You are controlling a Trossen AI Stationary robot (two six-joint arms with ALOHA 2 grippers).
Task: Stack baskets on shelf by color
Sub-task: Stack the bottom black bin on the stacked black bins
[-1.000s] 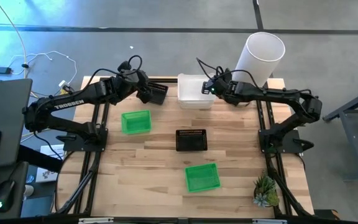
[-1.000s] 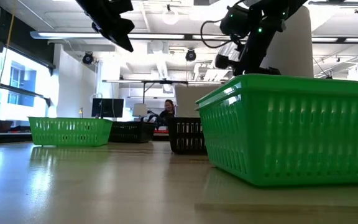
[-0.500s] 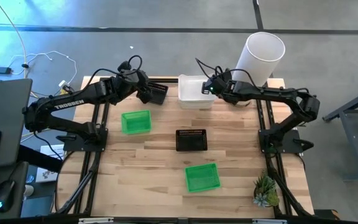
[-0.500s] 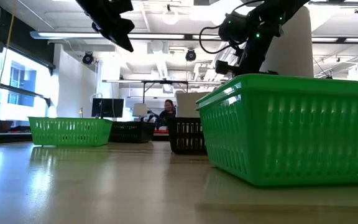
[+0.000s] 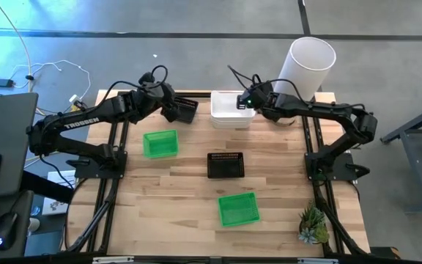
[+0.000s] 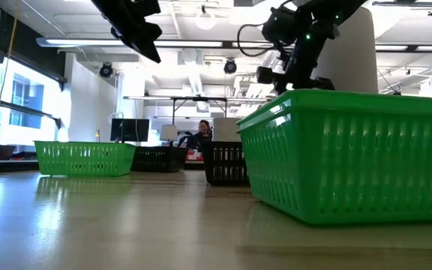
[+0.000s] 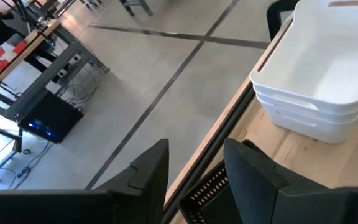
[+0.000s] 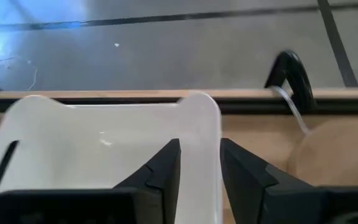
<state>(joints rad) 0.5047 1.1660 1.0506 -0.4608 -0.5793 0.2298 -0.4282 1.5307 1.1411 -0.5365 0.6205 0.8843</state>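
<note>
In the overhead view, the left pincer (image 5: 176,110) covers part of a black basket (image 5: 187,109) at the surface's far edge. The right pincer (image 5: 246,103) hides the white stack's (image 5: 228,110) right rim. At least two white baskets are nested. At table height, the near green basket (image 6: 351,154) is cut off at the right edge and blocks the white stack.
</note>
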